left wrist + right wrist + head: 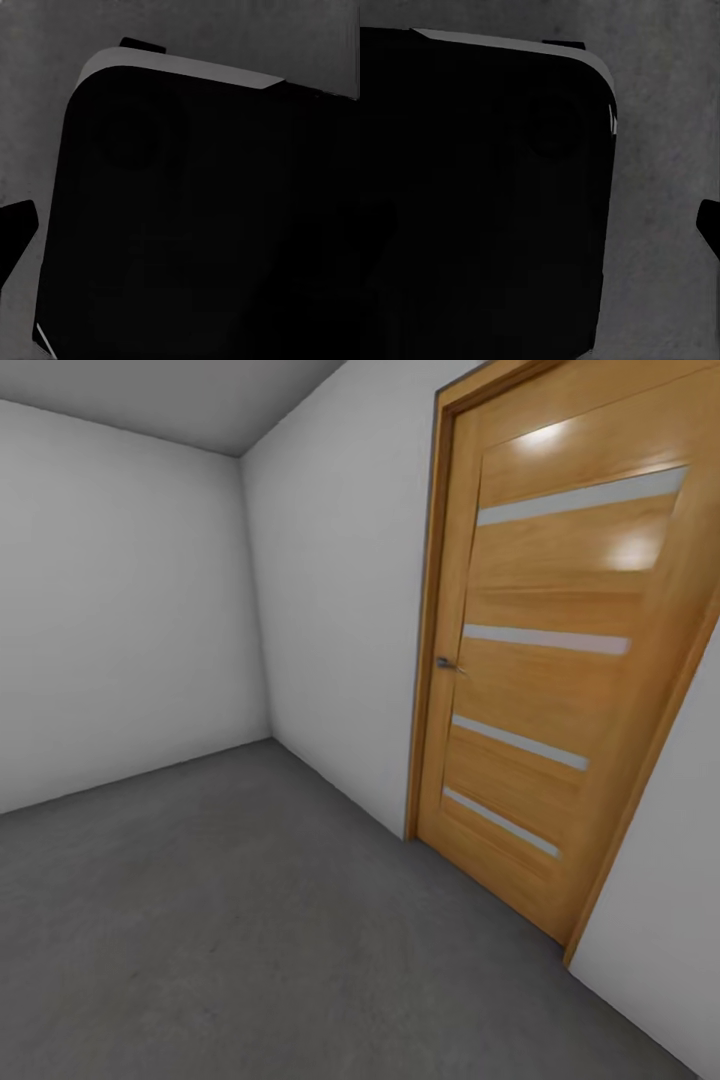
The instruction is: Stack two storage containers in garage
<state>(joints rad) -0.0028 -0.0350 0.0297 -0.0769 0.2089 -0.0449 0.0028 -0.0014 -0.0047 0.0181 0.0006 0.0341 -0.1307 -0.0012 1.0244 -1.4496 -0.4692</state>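
I am in the garage, and the two storage containers are out of view. The dark grey rough floor (250,920) spreads ahead of me in the head view. Both wrist views look down at it: the floor (37,112) beside my black base (195,225), and the floor (667,187) beside the same black base (480,202). A dark fingertip (16,232) pokes in at the edge of the left wrist view, and another dark fingertip (710,225) at the edge of the right one. Nothing shows between the fingers, and I cannot tell how the jaws stand.
A wooden door (560,690) with pale horizontal strips and a metal handle (447,664) stands shut in the right wall (340,610). A plain pale grey wall (110,610) meets it at a corner ahead. Open floor lies to the left and front.
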